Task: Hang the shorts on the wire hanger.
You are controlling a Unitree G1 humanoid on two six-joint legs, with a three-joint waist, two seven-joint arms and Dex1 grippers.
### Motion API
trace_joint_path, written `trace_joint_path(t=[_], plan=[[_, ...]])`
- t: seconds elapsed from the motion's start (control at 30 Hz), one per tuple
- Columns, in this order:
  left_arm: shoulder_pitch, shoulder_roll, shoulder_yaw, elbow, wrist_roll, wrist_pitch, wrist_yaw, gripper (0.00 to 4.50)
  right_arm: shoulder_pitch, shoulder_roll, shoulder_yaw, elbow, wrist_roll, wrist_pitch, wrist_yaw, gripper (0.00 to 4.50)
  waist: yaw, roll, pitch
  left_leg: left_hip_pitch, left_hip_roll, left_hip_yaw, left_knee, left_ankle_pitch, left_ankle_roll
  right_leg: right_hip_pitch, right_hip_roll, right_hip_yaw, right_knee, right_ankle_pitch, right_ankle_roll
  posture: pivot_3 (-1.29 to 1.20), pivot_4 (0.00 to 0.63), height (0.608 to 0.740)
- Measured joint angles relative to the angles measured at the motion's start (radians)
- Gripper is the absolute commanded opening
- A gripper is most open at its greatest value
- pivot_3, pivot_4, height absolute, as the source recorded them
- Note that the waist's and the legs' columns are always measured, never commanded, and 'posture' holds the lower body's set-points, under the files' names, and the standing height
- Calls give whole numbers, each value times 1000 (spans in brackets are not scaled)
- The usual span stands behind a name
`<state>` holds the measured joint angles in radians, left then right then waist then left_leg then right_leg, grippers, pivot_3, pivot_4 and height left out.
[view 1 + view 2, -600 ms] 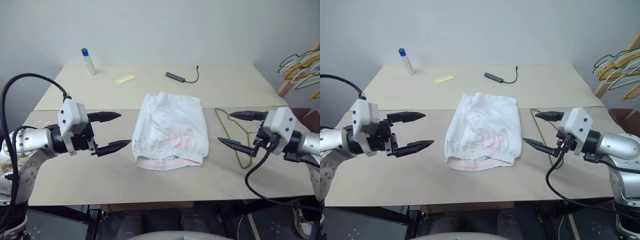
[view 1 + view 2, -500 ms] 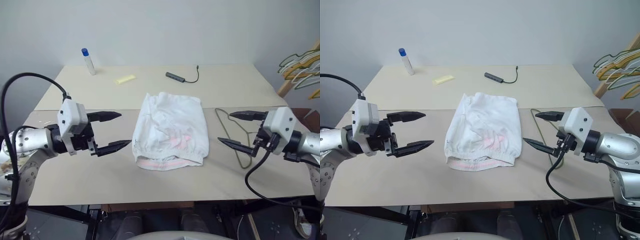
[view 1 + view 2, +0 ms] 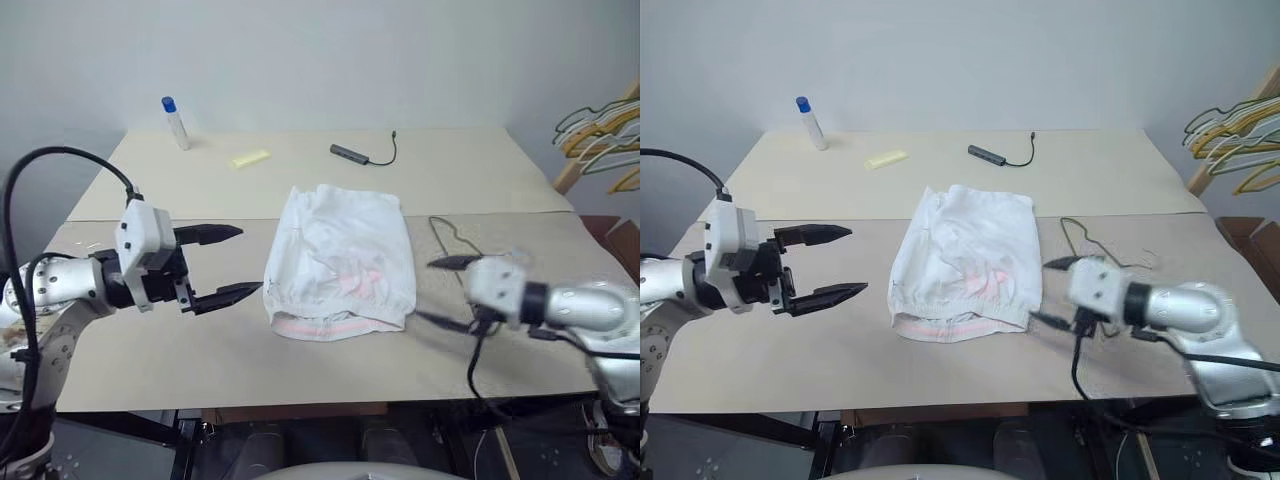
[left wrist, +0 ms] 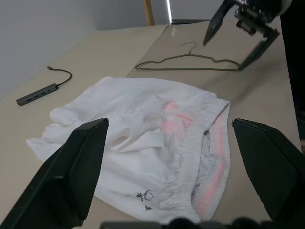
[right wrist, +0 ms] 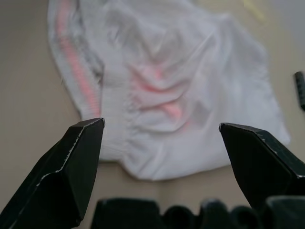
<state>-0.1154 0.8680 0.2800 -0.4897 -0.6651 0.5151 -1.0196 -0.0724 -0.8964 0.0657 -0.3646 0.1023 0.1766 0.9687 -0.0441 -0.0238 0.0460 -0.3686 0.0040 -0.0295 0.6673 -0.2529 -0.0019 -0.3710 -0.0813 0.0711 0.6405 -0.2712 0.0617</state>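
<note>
Both grippers, L (image 3: 228, 262) & R (image 3: 436, 291), wide open, empty, pointing inward at shorts (image 3: 340, 262) btwn them.

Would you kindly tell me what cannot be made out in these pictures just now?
- Thin dark olive wire hanger: in both eye views the right pincer and its arm cover much of it.
- Right pincer: smeared by motion blur in both eye views.
- White crinkled cloth shorts: small dark print near the waistband too small to read in the left wrist view; far edge cut off in the right wrist view.
</note>
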Motion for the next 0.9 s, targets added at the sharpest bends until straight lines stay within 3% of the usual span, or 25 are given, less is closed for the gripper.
trace_joint_path(t=[0.23, 0.37, 0.67, 0.73, 0.9], plan=[[9, -8, -4, -6, 0, -12, 18, 4500, -122, 85, 205, 51, -196, 7, -38, 4486, -1, 0, 0, 0, 3, 0, 0, 0, 0, 0, 4, 1, 0, 1, -2, -48, 0, 740], [9, -9, -6, -6, 0, -12, 27, 4500, -188, 126, 330, 131, -324, 26, -36, 3590, -1, 0, 0, 0, 3, 0, 0, 0, 0, -1, 4, 0, 0, 1, -2, -43, 0, 740], [20, -9, -6, -23, -2, -12, 48, 4500, -254, 107, 385, 219, -435, -59, -19, 483, 1, -2, -1, 1, 4, 0, 0, 0, 0, 1, 4, 0, 0, 1, -3, -31, 0, 740], [20, -9, -6, -25, -3, -12, 50, 4500, -279, 91, 385, 260, -441, -95, -13, 20, 1, -2, -1, 1, 3, 0, 0, 0, 0, 1, 4, 0, 0, 1, -3, -34, 0, 740], [23, -13, -8, -31, -3, -12, 62, 4500, -418, 10, 367, 480, -472, -247, -23, 20, -2, -1, -1, 1, 3, 1, 0, 0, 0, 0, 4, 1, 0, 2, -4, -43, 0, 740]])
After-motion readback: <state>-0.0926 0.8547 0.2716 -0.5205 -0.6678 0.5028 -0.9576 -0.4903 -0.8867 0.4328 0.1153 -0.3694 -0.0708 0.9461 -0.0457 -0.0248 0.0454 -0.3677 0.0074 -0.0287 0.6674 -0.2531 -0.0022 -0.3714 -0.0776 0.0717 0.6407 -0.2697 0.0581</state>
